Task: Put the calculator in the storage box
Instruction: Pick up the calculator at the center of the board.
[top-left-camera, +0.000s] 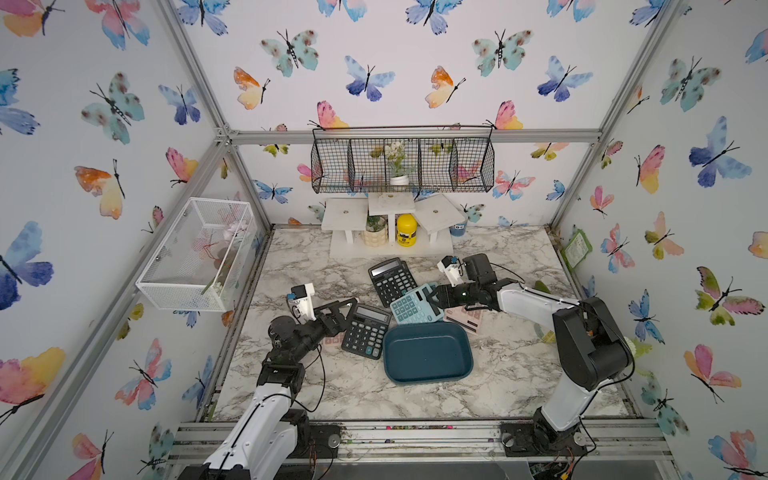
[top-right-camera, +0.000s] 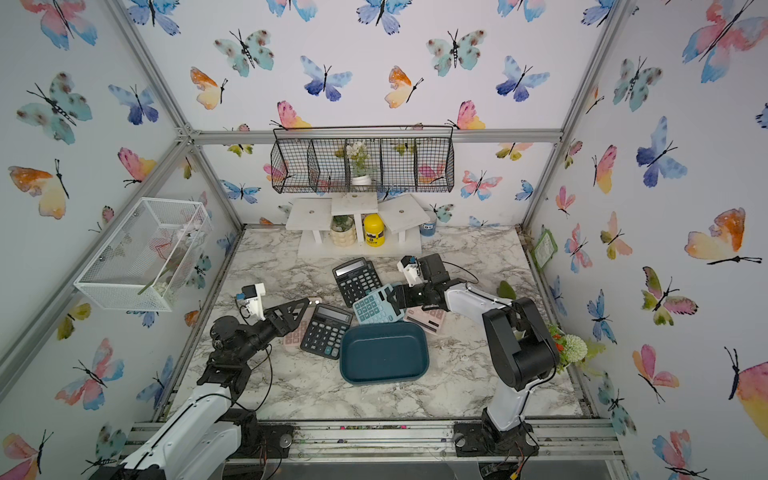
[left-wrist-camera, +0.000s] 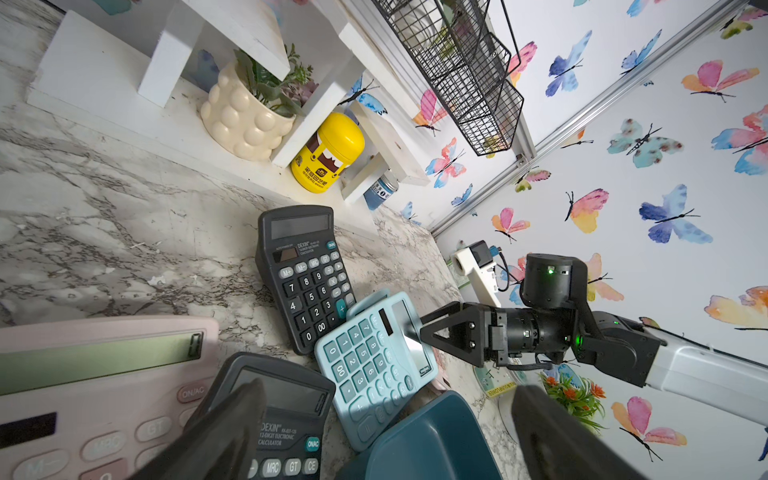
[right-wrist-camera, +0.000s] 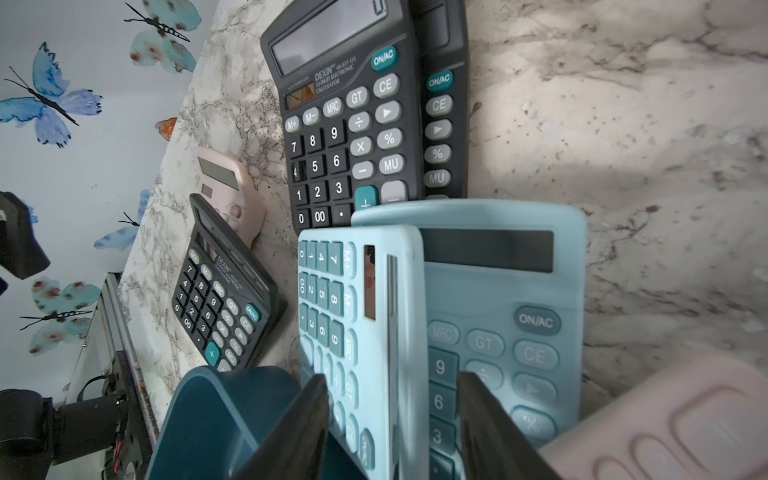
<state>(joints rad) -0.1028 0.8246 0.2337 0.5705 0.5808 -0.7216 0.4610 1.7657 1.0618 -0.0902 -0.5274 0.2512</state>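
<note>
Right jaws straddle top blue calculator (top-left-camera: 409, 307) at its screen end; can't tell if pinched yet. It leans on lower blue calculator (right-wrist-camera: 498, 291), just behind box (top-left-camera: 428, 353). Left jaws wide open. Best: grip firmly, lift top one alone, clear the rim.

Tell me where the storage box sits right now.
In both top views the storage box sits mid-table, just nearer the robot than the light blue calculators, a black calculator beside its left rim.

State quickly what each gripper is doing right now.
Left gripper: open, holding nothing.
Right gripper: jaws around the tilted light blue calculator; whether clamped cannot be told.
</note>
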